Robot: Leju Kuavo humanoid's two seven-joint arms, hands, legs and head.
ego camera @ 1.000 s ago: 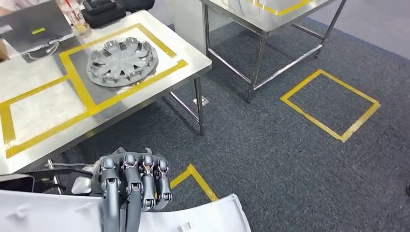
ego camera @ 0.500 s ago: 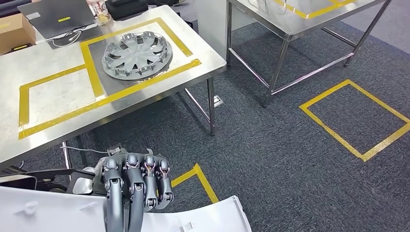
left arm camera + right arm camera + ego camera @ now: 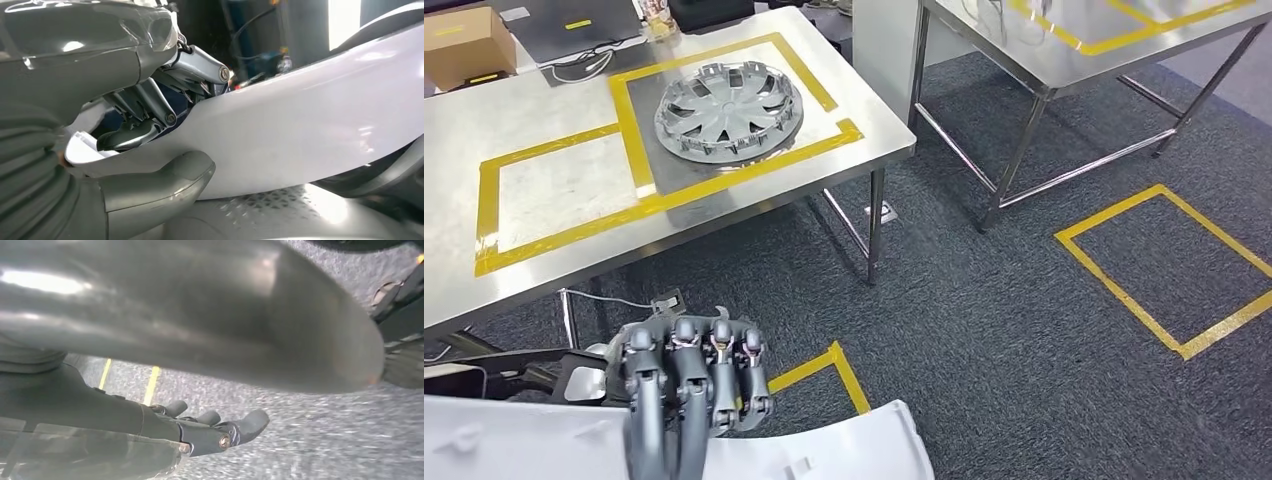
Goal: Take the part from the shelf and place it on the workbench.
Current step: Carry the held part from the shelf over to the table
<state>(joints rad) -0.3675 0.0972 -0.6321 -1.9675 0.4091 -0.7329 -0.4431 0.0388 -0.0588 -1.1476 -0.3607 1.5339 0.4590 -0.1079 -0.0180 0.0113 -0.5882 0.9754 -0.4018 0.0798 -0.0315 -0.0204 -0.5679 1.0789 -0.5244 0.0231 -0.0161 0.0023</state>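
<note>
- Far left of the head view, a cardboard box sits at the back corner of the steel tabletop, with a laptop just beside it.
- Yellow tape marks out two boxes on that tabletop; the left box is bare steel, and in the right one lies a silver hubcap, flat and face down.
- Down at the bottom edge, here's the left hand, fingers curled over the far edge of the white part, which spreads across the bottom of the view, held above the carpet and well apart from the tabletop.
- The left wrist view confirms the grip: thumb pressed under the white part, darker fingers clamped on its other side. That's a firm hold.
- Below the hand, a yellow tape corner shows on the grey carpet.
- Further right stands a second steel table with its own yellow tape, and in front of it a taped square on the carpet.
- The right hand hangs over the carpet in the right wrist view, fingers loosely extended and apart, holding nothing.
</note>
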